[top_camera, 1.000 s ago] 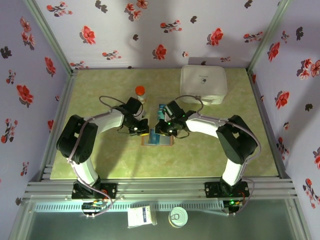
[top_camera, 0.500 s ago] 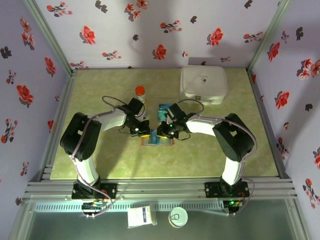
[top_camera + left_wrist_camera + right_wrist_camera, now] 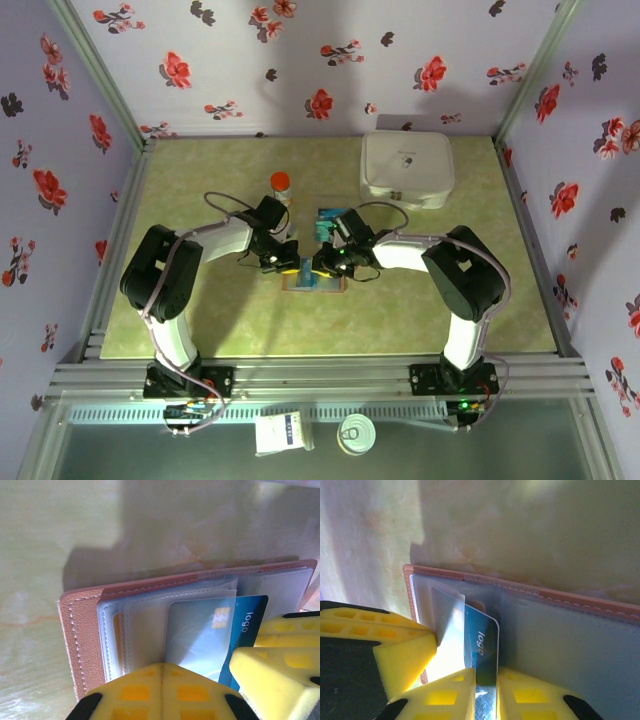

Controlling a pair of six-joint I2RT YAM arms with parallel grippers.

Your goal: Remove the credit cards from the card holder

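The brown card holder (image 3: 313, 281) lies open on the green table, its leather edge (image 3: 82, 630) and clear sleeves facing up. My left gripper (image 3: 161, 677) is shut, and a sleeve's edge runs into the seam between its fingers. A teal credit card (image 3: 482, 642) marked "logo" sticks partly out of a sleeve, and my right gripper (image 3: 486, 692) is closing on its free end. That card's chip (image 3: 221, 617) shows through the sleeve. An orange-yellow card (image 3: 116, 640) sits deeper in the sleeves. Both grippers meet over the holder, left (image 3: 285, 262) and right (image 3: 325, 263).
Another teal card (image 3: 325, 214) lies on the table just behind the holder. An orange-capped bottle (image 3: 281, 185) stands behind my left gripper. A white rounded-square case (image 3: 407, 170) sits at the back right. Flowered walls enclose the table.
My right gripper has narrowed onto the teal card and turned slightly. The left gripper stays shut at the holder; its arm shifted a little.
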